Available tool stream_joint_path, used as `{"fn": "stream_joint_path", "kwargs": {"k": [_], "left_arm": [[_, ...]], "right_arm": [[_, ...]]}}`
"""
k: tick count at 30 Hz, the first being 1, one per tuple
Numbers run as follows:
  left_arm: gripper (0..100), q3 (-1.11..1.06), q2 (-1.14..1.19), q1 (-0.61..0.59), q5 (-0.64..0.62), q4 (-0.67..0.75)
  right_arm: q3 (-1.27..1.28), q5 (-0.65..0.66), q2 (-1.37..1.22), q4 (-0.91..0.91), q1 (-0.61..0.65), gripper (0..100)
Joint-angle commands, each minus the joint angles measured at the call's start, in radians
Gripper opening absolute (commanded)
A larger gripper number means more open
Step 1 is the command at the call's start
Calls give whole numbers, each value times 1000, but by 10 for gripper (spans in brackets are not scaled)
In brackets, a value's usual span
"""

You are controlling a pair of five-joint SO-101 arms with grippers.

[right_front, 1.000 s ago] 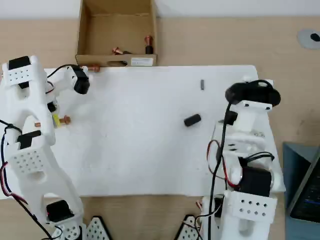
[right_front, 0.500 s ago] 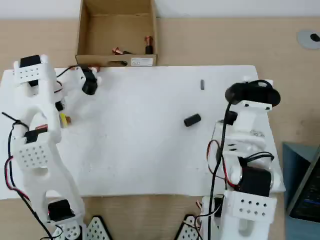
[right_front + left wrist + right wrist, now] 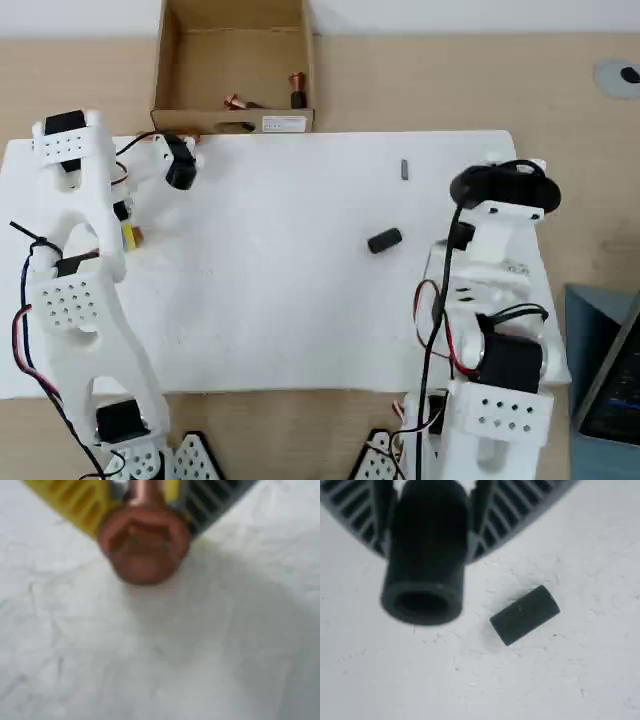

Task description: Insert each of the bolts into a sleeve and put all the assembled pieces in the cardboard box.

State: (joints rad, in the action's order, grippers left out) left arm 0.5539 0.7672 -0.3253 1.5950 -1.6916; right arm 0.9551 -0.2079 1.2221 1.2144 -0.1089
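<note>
A broad stretch of the white mat (image 3: 270,300) is left open between the two arms, broken by a loose sleeve (image 3: 384,240) and a small dark piece (image 3: 405,169) near the right arm (image 3: 495,270). The cardboard box (image 3: 200,118) is fronted by its own wall at the mat's far edge, and its left corner is crowded by the left arm (image 3: 70,300).
</note>
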Motion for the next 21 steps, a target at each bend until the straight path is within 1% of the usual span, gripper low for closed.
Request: {"fn": "stream_joint_path", "kwargs": {"k": [1,3,7,13,16,21], "left_arm": [[2,74,4,-3,31,-21],[2,106,4,-2,15,-61],[2,157,-33,-2,-38,-63],[3,117,-237,28,-160,-63],[3,37,-378,63,-278,-63],[3,-176,-665,129,-549,-63]], "right_arm": [[-65,-8,15,-23,12,9],[-65,-9,15,-23,12,9],[-94,-9,15,-23,13,9],[-151,-5,15,-15,13,9],[-186,-3,15,5,15,9],[-263,-3,15,92,15,9]]}}
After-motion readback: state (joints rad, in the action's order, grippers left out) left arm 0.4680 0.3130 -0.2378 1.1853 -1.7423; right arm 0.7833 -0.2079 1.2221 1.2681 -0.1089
